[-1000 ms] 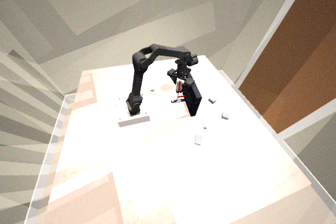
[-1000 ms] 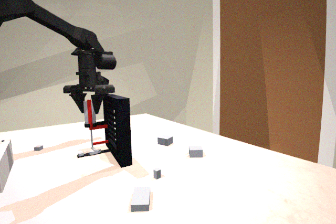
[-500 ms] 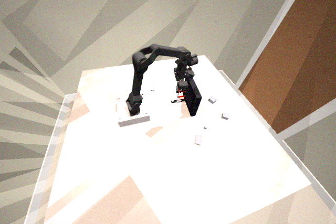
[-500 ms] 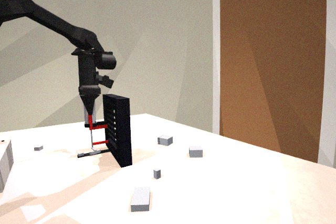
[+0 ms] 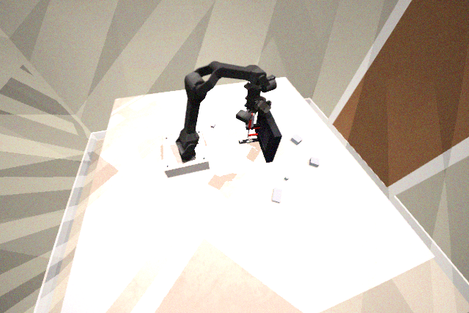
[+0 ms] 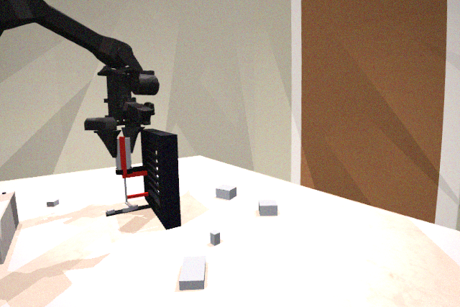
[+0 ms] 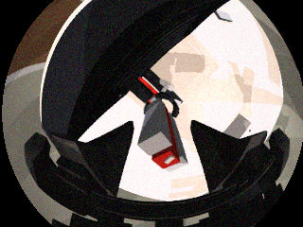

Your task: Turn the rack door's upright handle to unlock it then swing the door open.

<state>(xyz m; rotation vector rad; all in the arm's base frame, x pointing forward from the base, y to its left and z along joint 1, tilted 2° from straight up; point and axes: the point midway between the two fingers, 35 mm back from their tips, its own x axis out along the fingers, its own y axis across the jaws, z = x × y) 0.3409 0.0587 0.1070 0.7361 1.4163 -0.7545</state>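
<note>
"Exterior view, biggest thing first: the black slatted rack panel [image 5: 274, 138] [image 6: 170, 180] [image 7: 95, 71] stands upright, right of the claw [image 5: 253, 114] [image 6: 123, 154] [image 7: 162, 124]. Is the claw gripping?"

"No, it's fairly wide, holding nothing. Its fingers straddle the grey-and-red upright handle [image 5: 250, 121] [image 6: 122, 154] [image 7: 155, 128], on the panel's left side."

"How will that handle behave?"

"Stiff and slim, I'd guess, with smooth faces that could slip under a twist. I'd pinch the upper grey part squarely, above the red crossbar [image 5: 254, 134] [image 6: 136, 175]. The door may swing heavier than the handle turns."

"What does the wrist view add?"

"Daylight on both sides of the handle; from the exterior, the fingers overlap it. But only the exterior shows how far down they reach."

"And the smallest block [image 5: 286, 178] [image 6: 215, 237]?"

"Right of the panel and nearer us, well apart from the claw."
</note>
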